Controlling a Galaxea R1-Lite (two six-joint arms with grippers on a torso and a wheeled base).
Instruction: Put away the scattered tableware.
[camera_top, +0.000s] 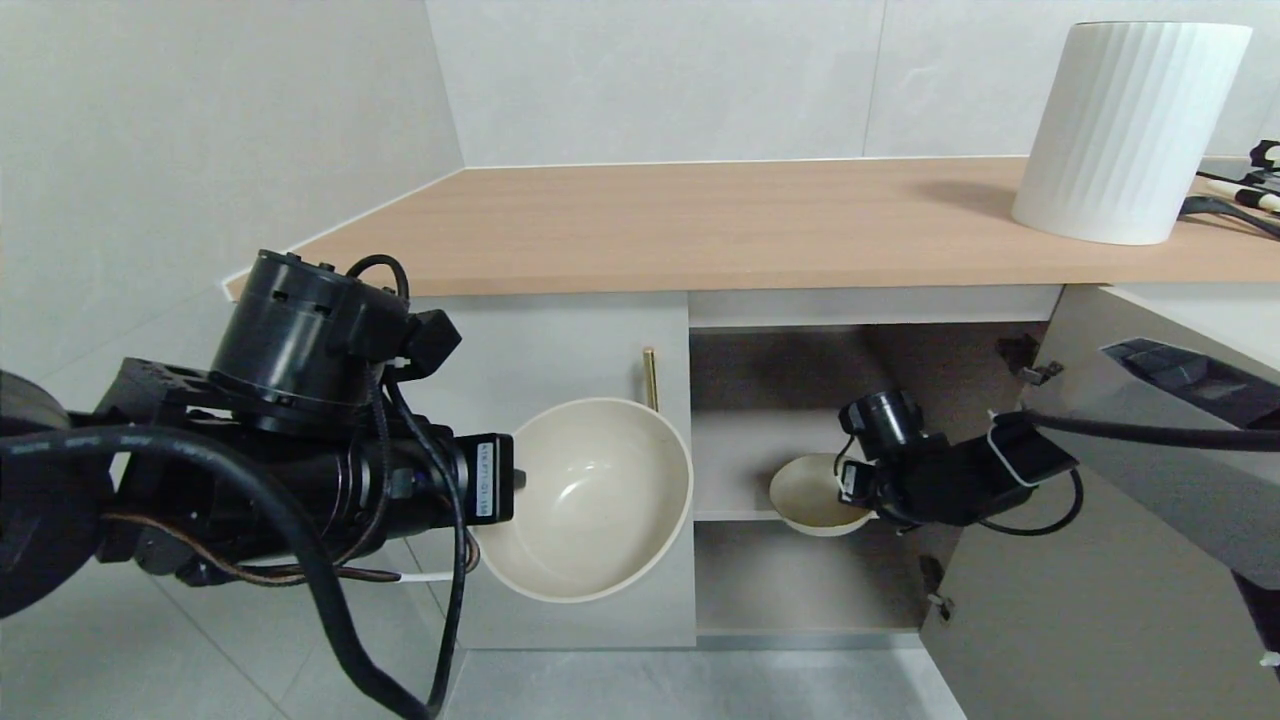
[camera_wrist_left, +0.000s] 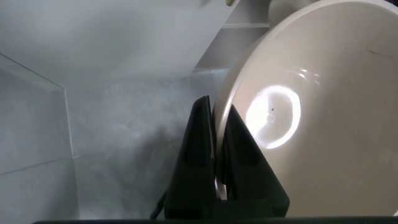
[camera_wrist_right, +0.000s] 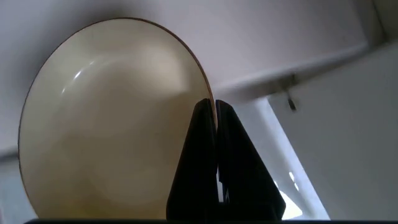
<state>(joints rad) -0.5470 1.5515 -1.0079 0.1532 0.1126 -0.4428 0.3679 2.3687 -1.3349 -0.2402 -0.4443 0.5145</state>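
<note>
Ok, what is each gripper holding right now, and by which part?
The left gripper pinches the larger cream bowl by its rim. The right gripper pinches the smaller cream bowl, also by its rim.

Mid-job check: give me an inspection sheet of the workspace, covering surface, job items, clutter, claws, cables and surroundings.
Surface: wooden countertop above a cabinet.
Job's things: large bowl held in front of the closed cabinet door; small bowl held inside the open cabinet at the shelf front; contact with the shelf unclear.
Clutter: white ribbed container on the countertop's right end.
Claws: left claw shut on the large bowl's rim; right claw shut on the small bowl's rim.
Cables: dark cables on the countertop beside the container.
Surroundings: open cabinet door at right; tiled wall; grey floor.
</note>
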